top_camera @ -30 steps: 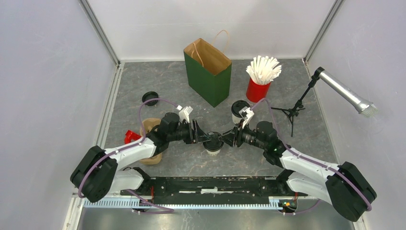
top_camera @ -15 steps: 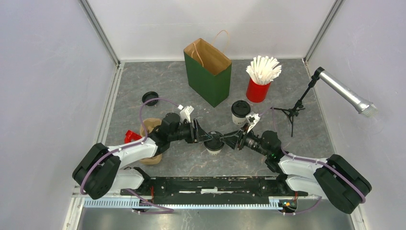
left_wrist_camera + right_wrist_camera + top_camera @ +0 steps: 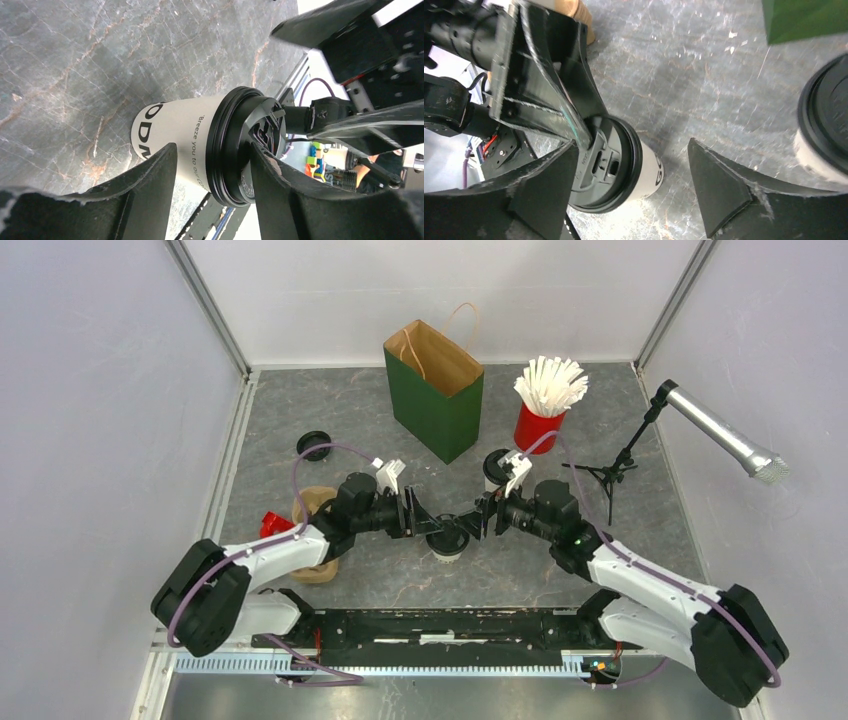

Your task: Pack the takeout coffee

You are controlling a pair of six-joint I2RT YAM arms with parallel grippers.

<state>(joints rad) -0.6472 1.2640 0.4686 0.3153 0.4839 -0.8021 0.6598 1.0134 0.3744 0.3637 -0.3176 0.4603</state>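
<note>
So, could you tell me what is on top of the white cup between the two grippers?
A black lid caps the cup; whatever is inside the cup is hidden beneath it.

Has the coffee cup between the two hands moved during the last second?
No. The lidded cup keeps its place in front of the green bag.

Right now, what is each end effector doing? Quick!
Left end effector: partly open at the small white paper cup with black plastic lid.
Right end effector: open, holding nothing.
</note>
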